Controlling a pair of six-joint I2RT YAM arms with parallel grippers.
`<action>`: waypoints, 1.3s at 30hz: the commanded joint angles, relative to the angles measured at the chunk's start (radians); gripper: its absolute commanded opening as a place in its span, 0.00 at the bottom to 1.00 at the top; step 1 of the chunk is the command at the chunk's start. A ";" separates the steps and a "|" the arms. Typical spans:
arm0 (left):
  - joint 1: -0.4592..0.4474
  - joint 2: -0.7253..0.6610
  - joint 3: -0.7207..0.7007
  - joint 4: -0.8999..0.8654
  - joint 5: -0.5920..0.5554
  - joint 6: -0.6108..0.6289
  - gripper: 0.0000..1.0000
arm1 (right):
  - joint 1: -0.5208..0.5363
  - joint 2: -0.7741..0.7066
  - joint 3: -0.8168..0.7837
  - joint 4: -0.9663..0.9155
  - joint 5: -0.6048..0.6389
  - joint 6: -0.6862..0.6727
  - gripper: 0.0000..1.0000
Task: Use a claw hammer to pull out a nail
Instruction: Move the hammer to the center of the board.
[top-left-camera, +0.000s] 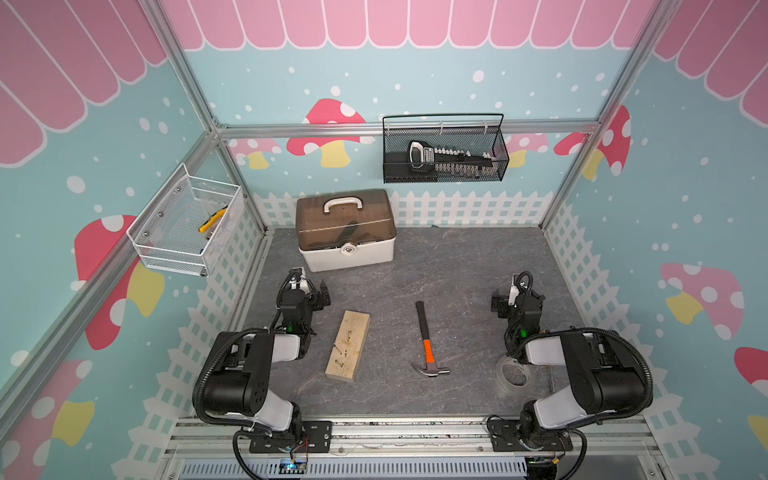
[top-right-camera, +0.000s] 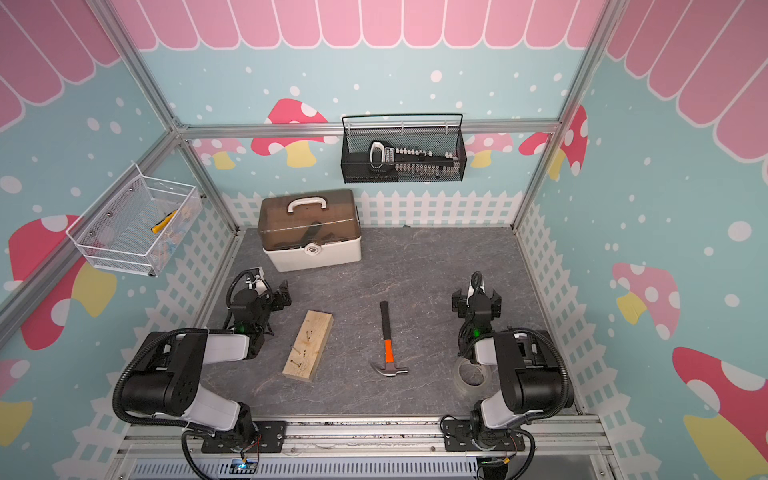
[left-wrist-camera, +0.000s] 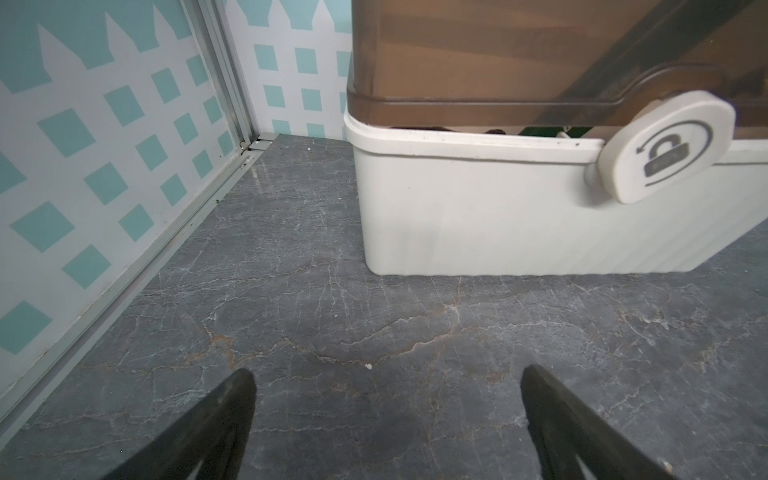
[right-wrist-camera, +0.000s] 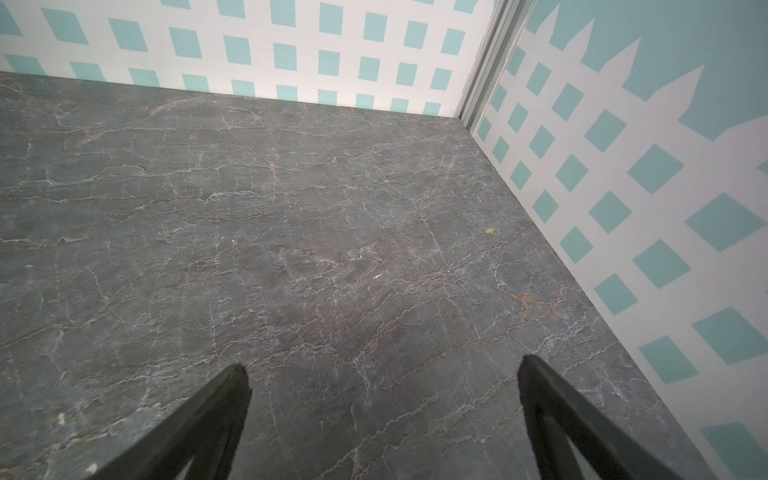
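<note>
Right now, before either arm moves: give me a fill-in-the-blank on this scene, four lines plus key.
1. The claw hammer lies on the table between the wooden block and the ____ arm.
2. The handle section next to its steel head is ____.
3. The left gripper and right gripper jaws both stand ____, holding nothing.
4. The yellow-handled tool lies in the ____ mesh basket.

Missing words: right, orange, open, white.
</note>
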 joint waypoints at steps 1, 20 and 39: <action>-0.001 -0.002 0.001 0.020 -0.014 0.026 0.99 | -0.006 -0.007 0.006 0.019 -0.004 -0.019 1.00; -0.056 -0.402 0.306 -1.067 -0.147 -0.539 0.99 | 0.055 -0.318 0.298 -0.876 -0.236 0.460 1.00; -0.080 -0.516 0.249 -1.196 0.032 -0.517 0.99 | 0.758 0.141 0.731 -1.393 -0.071 0.598 0.69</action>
